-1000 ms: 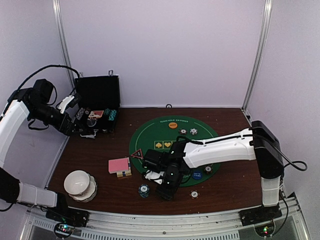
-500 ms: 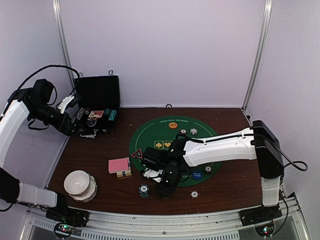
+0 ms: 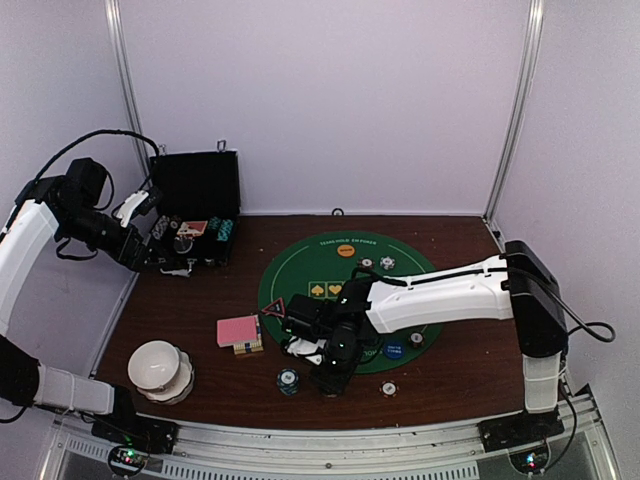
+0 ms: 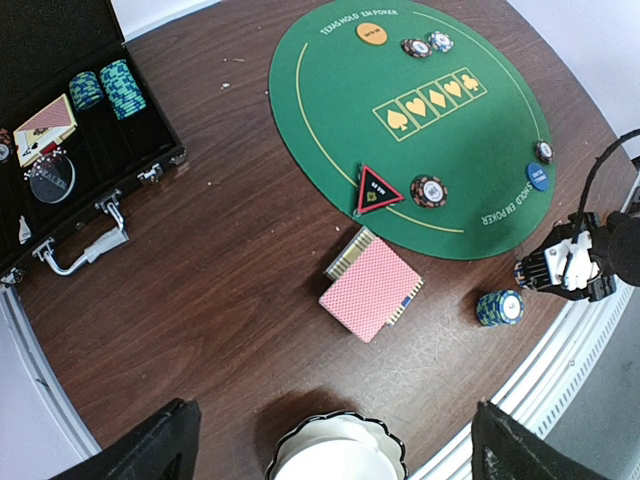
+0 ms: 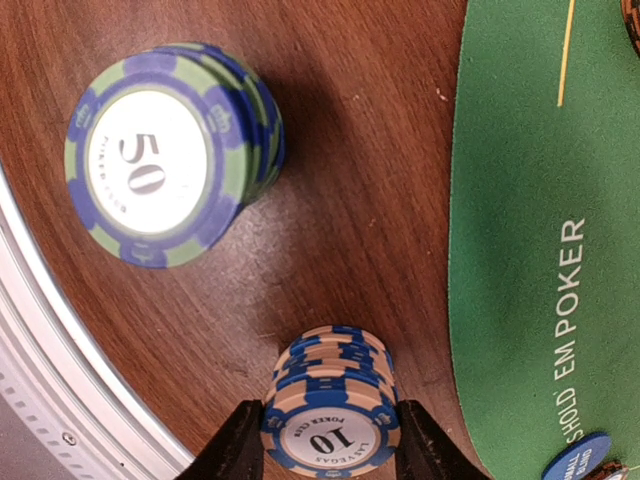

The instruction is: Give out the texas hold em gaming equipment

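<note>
Here, the right gripper [image 5: 330, 445] is clamped on a short stack of cream-and-blue poker chips [image 5: 330, 395], its fingers [image 5: 240, 445] pressed to either side. The top chip reads "10". The stack stands on the brown table [image 5: 350, 220], just off the rim of the green mat [image 5: 540, 200], whose border lettering reads "HOLD EM POKER". Near it sits a taller blue-and-green chip stack [image 5: 165, 155] marked "50".

The left gripper [image 4: 335, 448] hangs spread wide over the table's left side, holding nothing. Below it lie the pink-backed cards [image 4: 372, 290] just off the mat, the red-black triangle marker [image 4: 378, 190] on the mat's edge, an orange button [image 4: 370, 31] and a blue button [image 4: 536, 177]. A clear disc reading "DEALER" [image 4: 48, 180] lies in the open black case [image 4: 150, 140], beside teal chips [image 4: 108, 88]
</note>
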### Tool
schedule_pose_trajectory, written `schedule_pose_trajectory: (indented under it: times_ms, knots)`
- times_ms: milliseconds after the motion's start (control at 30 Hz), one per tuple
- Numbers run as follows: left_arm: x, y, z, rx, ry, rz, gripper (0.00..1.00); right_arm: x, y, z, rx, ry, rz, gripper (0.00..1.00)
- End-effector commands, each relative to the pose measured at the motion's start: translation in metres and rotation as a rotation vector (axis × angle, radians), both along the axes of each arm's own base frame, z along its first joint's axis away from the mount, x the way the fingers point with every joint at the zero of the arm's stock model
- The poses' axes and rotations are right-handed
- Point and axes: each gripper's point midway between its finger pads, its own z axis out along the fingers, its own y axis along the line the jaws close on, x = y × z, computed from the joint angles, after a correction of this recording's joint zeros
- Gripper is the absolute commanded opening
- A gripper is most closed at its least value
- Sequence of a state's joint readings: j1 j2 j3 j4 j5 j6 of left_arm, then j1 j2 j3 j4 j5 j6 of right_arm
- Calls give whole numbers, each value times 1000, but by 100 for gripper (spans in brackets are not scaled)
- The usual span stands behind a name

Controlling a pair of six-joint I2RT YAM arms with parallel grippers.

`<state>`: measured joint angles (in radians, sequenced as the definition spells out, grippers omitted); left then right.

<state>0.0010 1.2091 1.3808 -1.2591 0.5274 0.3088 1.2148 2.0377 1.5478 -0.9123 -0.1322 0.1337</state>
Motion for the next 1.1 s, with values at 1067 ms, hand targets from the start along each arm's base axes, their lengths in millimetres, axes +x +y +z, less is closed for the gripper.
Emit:
schedule_pose_trajectory:
  times_ms: [1067]
  knots:
    - [2, 0, 13, -5, -42, -3, 98, 27, 8, 54, 64, -112, -20, 17]
